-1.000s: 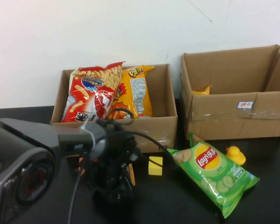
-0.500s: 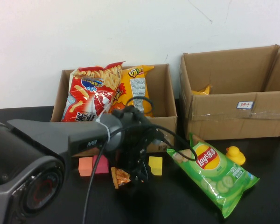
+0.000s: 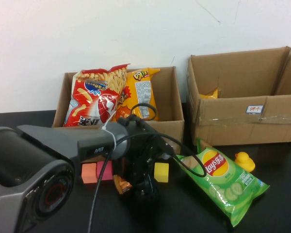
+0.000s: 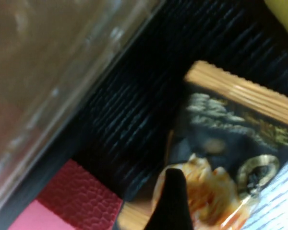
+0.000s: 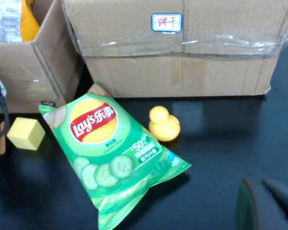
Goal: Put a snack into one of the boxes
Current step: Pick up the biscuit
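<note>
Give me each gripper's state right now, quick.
Left gripper: down at the small orange snack packet in front of the left box; grip cannot be told.
Right gripper: parked over the table; closed, holding nothing.

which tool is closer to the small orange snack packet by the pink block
Left. The left tool is down at the small orange snack packet, right beside it. The right tool is not visible from above; its wrist camera shows it short of the green chip bag.

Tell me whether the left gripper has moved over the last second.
Yes. The left gripper has shifted rightward, from left of the yellow cube toward it, now over the small orange snack packet.
</note>
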Controlling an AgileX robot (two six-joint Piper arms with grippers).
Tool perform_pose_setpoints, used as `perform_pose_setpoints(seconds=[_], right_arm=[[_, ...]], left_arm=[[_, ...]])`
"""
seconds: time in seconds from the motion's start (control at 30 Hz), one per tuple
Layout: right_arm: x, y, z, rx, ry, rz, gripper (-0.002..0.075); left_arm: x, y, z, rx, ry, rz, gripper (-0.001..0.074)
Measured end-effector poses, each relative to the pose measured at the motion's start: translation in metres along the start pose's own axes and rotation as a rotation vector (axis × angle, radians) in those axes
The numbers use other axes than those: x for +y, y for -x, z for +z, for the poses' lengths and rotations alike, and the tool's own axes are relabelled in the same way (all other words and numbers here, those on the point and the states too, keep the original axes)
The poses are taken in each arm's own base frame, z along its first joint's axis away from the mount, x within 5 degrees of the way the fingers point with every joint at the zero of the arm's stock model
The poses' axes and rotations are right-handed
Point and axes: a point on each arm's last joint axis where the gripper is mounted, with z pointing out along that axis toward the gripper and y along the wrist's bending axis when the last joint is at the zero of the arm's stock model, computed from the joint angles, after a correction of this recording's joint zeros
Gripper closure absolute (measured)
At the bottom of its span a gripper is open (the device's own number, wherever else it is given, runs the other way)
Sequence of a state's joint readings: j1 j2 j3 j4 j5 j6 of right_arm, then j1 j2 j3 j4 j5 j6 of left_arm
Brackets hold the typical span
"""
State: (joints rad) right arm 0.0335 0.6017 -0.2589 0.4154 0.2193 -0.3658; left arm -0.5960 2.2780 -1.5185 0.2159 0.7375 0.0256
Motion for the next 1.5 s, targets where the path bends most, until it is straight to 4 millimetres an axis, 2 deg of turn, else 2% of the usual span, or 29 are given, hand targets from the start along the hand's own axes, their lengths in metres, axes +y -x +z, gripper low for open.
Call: perform_pose_setpoints(seconds=[0.27,0.4,0.47,0.5,0.53,0.63,0.83,0.93,1.03,1.17,1.27,1.4,1.5], right_arm=[[0.0,0.0,0.0,0.0,0.0,0.001,0.0727],[0.0,0.0,0.0,0.0,0.0,0.001,0.0727],[0.0,0.0,0.0,0.0,0.0,0.001,0.0727],[0.0,0.0,0.0,0.0,0.0,0.001,0.0727],[0.0,0.0,0.0,0.0,0.0,0.001,0.0727],[0.0,0.0,0.0,0.0,0.0,0.001,0.0727],[0.0,0.0,0.0,0.0,0.0,0.001,0.0727],[0.0,0.0,0.0,-0.002,0.0,0.001,0.0727],[0.0,0.0,0.0,-0.005,-0.001,0.001,0.0727],[0.0,0.001,0.0,-0.011,-0.003,0.002,0.0727],[0.0,0.001,0.0,-0.011,-0.003,0.002,0.0727],[0.0,0.001,0.0,-0.011,-0.003,0.002,0.0727],[0.0,0.001,0.0,-0.011,-0.003,0.002,0.0727]], left_arm=[[0.001,-0.006,0.008,0.053,-0.042,0.05,0.021],[-0.001,-0.008,0.007,0.072,-0.071,0.035,0.0311],[-0.003,-0.008,0.007,0.075,-0.086,0.021,0.038],[-0.003,-0.008,0.007,0.078,-0.093,0.014,0.0447],[-0.003,-0.008,0.007,0.081,-0.094,0.012,0.0467],[-0.003,-0.008,0.006,0.087,-0.097,-0.002,0.05],[-0.006,-0.011,0.003,0.128,-0.132,-0.035,0.0516],[-0.007,-0.01,-0.011,0.132,-0.165,-0.062,0.0517],[-0.005,0.001,-0.037,0.102,-0.213,-0.065,0.0521],[-0.001,0.031,-0.096,0.022,-0.324,-0.034,0.0527],[0.004,0.048,-0.127,-0.086,-0.342,-0.038,0.0527],[0.008,0.054,-0.144,-0.131,-0.326,-0.066,0.0527],[0.004,0.048,-0.136,-0.086,-0.274,-0.029,0.0527]])
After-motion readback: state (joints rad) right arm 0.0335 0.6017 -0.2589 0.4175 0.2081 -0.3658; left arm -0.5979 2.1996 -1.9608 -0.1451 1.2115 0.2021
